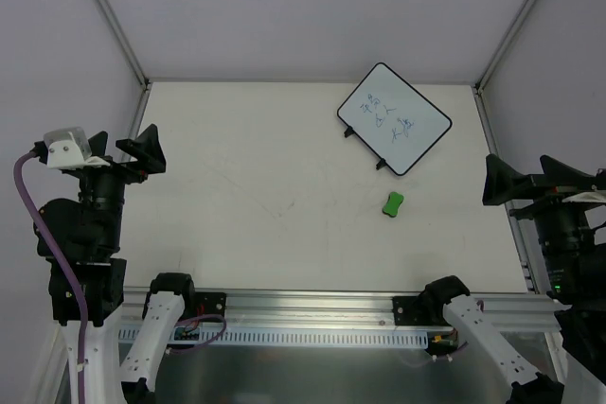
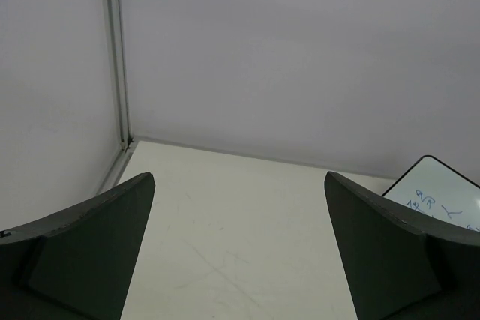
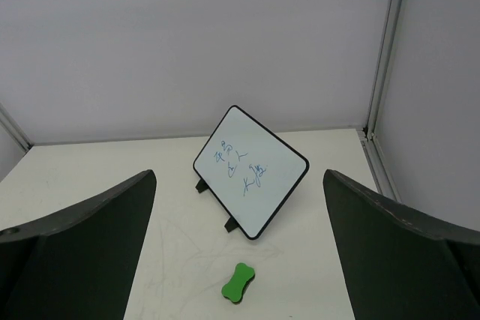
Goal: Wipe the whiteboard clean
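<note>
Item: whiteboard, propped up at a tilt at the far right of the tabletop, turned on a diagonal, with its small black tabs on the edge facing the middle of the tabletop. Condition: blue scribbles cover the centre of its face and none are wiped. Accessory: green eraser, loose on the tabletop just near-side of the board, close to it but not touching. Left end effector: raised at the left side, well apart from board and eraser, jaws spread wide, holding nothing. Right end effector: raised at the right edge, facing board and eraser, jaws likewise spread wide and empty. Step in hand, by judgement: the opening one, since the eraser is not yet picked up. Next move calls for: the nearer right arm descending on the eraser, pinching it across its narrow waist, then carrying it onto the written area. The board may slide when rubbed.
</note>
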Tool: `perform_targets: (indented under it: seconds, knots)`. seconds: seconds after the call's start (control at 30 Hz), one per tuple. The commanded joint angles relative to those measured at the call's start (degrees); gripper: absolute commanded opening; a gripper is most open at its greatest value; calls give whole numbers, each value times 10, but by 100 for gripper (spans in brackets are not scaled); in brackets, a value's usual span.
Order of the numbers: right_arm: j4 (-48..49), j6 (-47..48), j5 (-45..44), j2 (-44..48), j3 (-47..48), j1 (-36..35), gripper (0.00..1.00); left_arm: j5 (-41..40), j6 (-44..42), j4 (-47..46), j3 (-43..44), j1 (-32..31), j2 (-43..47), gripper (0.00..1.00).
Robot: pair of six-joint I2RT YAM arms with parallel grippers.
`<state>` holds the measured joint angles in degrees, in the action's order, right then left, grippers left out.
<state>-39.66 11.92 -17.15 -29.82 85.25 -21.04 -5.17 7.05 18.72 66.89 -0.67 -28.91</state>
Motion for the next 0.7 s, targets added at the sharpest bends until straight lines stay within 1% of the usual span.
perform_targets:
  seconds: [0.0, 0.13, 0.23, 0.33, 0.43, 0.47, 0.53, 0.6, 0.63, 0.67]
  knots:
    - [15, -11, -1, -18, -9, -4, 99, -10, 14, -7, 0, 3, -5, 99]
    - [-16, -45, -21, -44, -16, -4, 99, -12, 23, 0, -7, 3, -19, 99]
    - [-45, -73, -9, -79, -30, -5, 99, -9, 38, 4, -14, 3, -36, 99]
    - [-53, -105, 6, -111, -68, -3, 99, 1, 56, 5, -22, 3, -58, 99]
    - [-52, -164, -23, -138, -134, -3, 99, 17, 71, 6, -30, 3, -85, 99]
    - [-53, -210, -32, -146, -150, -4, 99, 29, 74, 6, -33, 3, -92, 99]
    - [-46, -250, -48, -174, -205, -3, 99, 35, 75, 7, -40, 3, -112, 99]
    - [-12, -273, -35, -197, -245, -1, 99, 33, 82, 6, -49, 4, -121, 99]
    - [-6, -284, -12, -232, -275, 6, 99, 34, 83, 6, -60, 3, -131, 99]
    - [-4, -298, -3, -254, -284, 9, 99, 37, 86, 6, -64, 3, -136, 99]
